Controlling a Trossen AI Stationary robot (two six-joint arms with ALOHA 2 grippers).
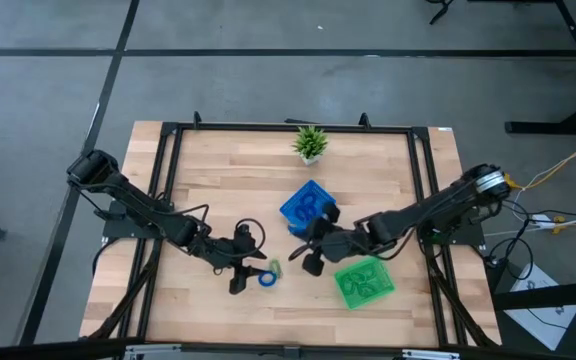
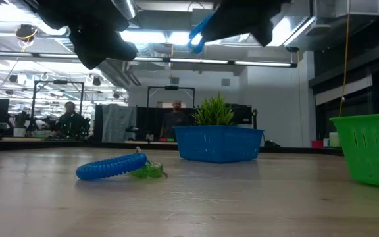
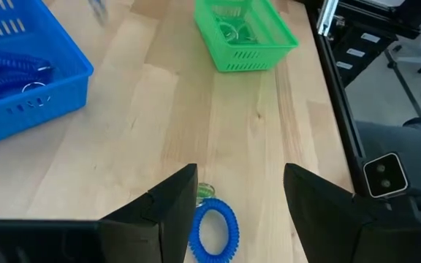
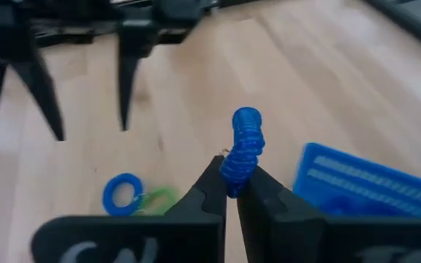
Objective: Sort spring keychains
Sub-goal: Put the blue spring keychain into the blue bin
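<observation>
Right gripper (image 4: 231,191) pinches a blue spring keychain (image 4: 244,150) in narrow fingers, above the table (image 1: 228,170) beside the blue tray (image 1: 308,207), which holds blue coils. Left gripper (image 3: 241,212) hangs with fingers partly open over another blue keychain (image 3: 214,231) lying on the wood. A green keychain (image 2: 149,170) lies touching that coil. The green tray (image 1: 364,282), nearer the right arm, seems to hold green coils.
</observation>
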